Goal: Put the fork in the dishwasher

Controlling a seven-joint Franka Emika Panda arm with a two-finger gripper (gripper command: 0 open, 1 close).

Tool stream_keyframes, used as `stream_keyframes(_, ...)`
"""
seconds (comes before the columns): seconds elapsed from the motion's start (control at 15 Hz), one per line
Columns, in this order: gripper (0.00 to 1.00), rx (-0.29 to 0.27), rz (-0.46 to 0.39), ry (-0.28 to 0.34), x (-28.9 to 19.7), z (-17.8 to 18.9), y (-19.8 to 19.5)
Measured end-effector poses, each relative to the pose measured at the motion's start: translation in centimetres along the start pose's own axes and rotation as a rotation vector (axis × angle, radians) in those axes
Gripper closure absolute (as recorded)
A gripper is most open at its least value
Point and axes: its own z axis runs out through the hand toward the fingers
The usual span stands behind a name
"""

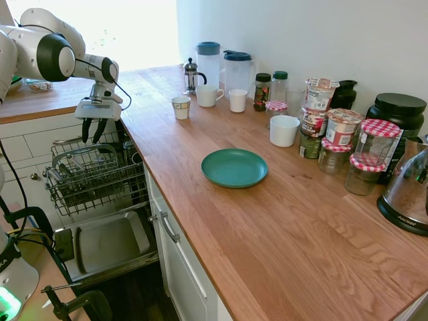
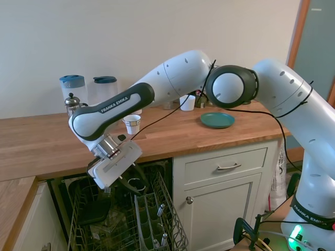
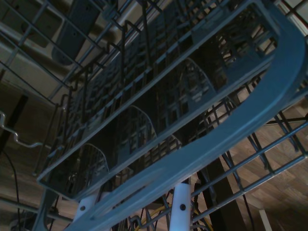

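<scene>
Where rack (image 1: 93, 177) lies, gripper (image 1: 92, 138) overhead.

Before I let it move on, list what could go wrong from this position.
1. The open two-finger gripper hangs just above the grey wire dish rack. A sideways move could snag its fingers on the wires.
2. No slim silver fork shows between the fingers, and I cannot find it in the rack. It may have slipped through the wires.
</scene>
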Motion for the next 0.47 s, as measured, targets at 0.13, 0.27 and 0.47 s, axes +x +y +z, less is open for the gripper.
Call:
stream_keyframes(0.13, 0.00, 0.039, 0.004, 0.024, -0.9, -2.6, 1.7)
stream_keyframes(0.27, 0.00, 0.080, 0.013, 0.053, -2.3, -5.3, 4.1)
stream_keyframes(0.47, 0.00, 0.129, 0.026, 0.096, -4.8, -8.3, 8.2)
